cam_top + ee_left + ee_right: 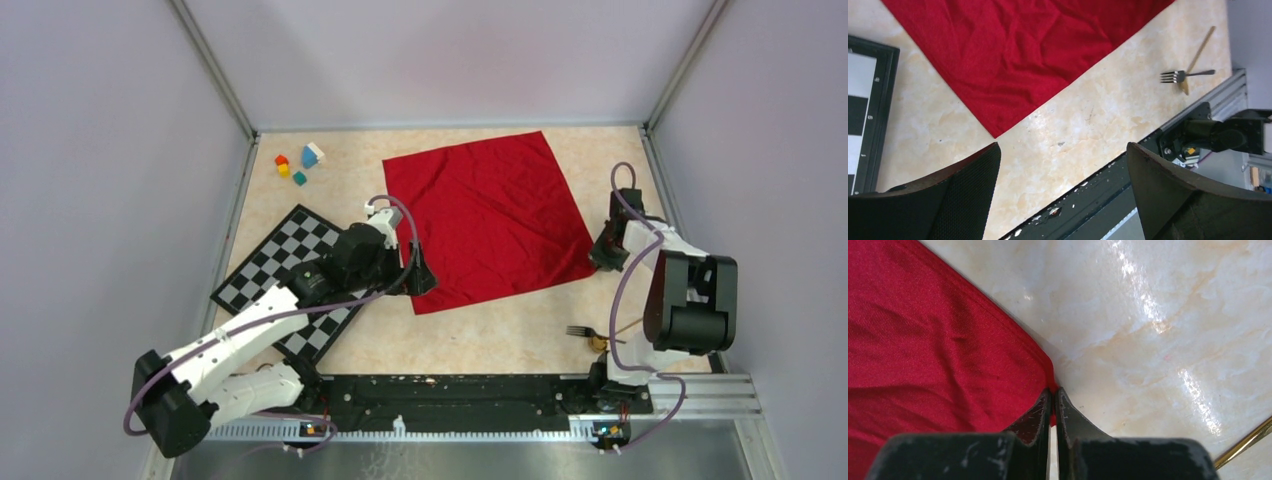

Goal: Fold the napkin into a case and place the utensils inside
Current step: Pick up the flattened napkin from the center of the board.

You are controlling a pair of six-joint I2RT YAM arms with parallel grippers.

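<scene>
We see the napkin (485, 220) spread open in one layer, with light creases, over the middle and far part of the worktop (480, 345). It lies slightly turned, so one corner points toward the near edge and another toward the right edge.

The right gripper (1054, 392) is down at that right-hand corner. Its jaws are pressed together, with a sliver of the red hem pinched between the tips, so it has the napkin by the corner. The rest of the cloth lies on the worktop.

The left gripper (1063, 146) hangs well above the worktop at the napkin's near corner, jaws spread wide and holding nothing. In its wrist view the red corner lies just beyond the fingers (968, 190).

The fork (582, 331) and the spoon (602, 342) lie together near the right end of the near edge, clear of the napkin, with the fork's handle crossing the spoon.

A checkered board (285, 265) sits by the left edge, partly under the left arm. A few small coloured blocks (298, 165) sit in the far left corner.
</scene>
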